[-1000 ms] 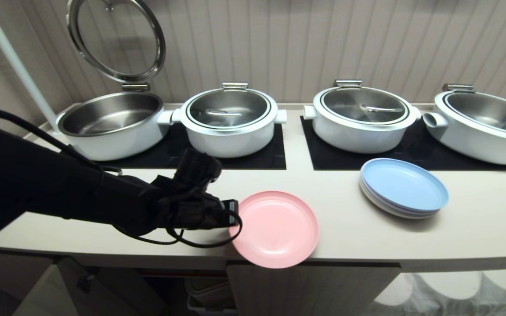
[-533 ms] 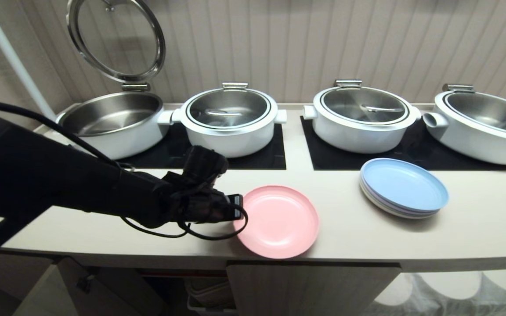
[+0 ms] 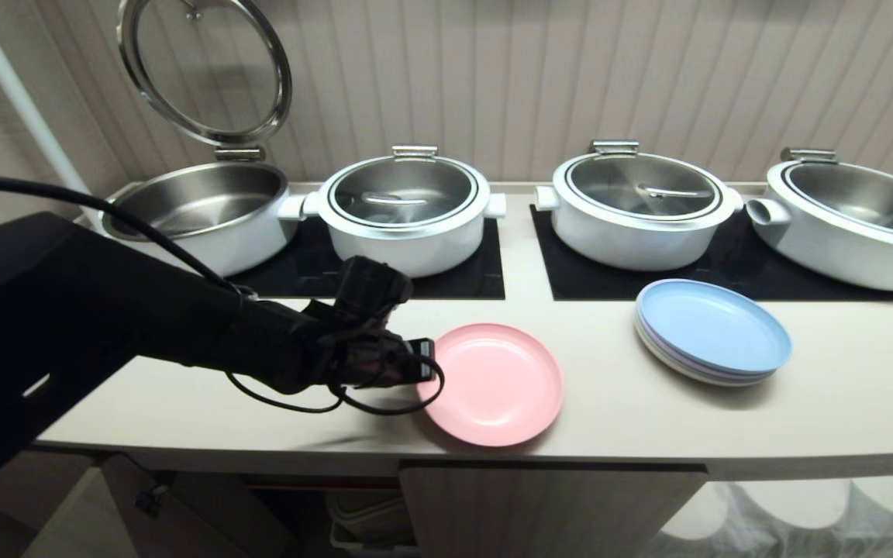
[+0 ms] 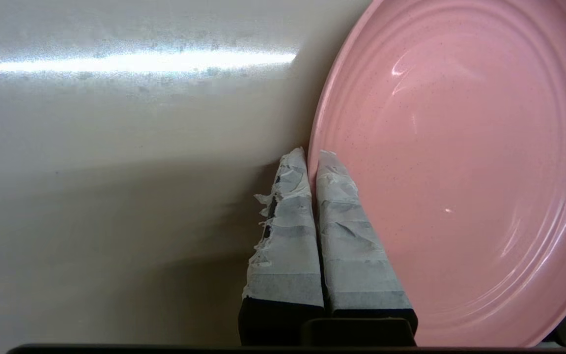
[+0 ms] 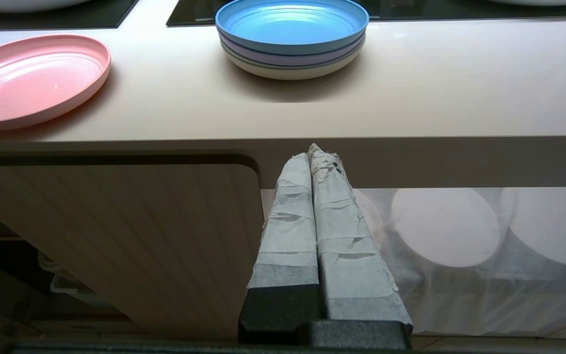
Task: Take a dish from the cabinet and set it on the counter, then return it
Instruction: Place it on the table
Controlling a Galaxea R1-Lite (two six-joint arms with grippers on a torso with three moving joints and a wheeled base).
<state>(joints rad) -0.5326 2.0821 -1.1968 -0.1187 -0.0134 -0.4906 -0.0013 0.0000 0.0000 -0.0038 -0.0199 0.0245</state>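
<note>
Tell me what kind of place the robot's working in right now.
Probably a buffet or catering serving line: four white chafing pots sit on black cooktop panels set in a long counter, with stacked plates ready nearby.

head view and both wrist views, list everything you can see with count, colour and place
round shallow pink plastic plate: 1, pink, front of the counter, slightly right of centre
stack of plates: 1 stack, pale blue on top, counter right of the pink plate
cream-beige countertop: 1, cream-beige, across the view
round white pots: 4, white with steel insides, back row; leftmost has its lid raised, the other three are covered
black cooktop panels: 2, black, under the pots
beige fluted cabinet door: 1, beige, below the counter
left gripper: 1, taped fingers shut on the pink plate's rim
right gripper: 1, taped fingers shut, low before the counter edge
</note>
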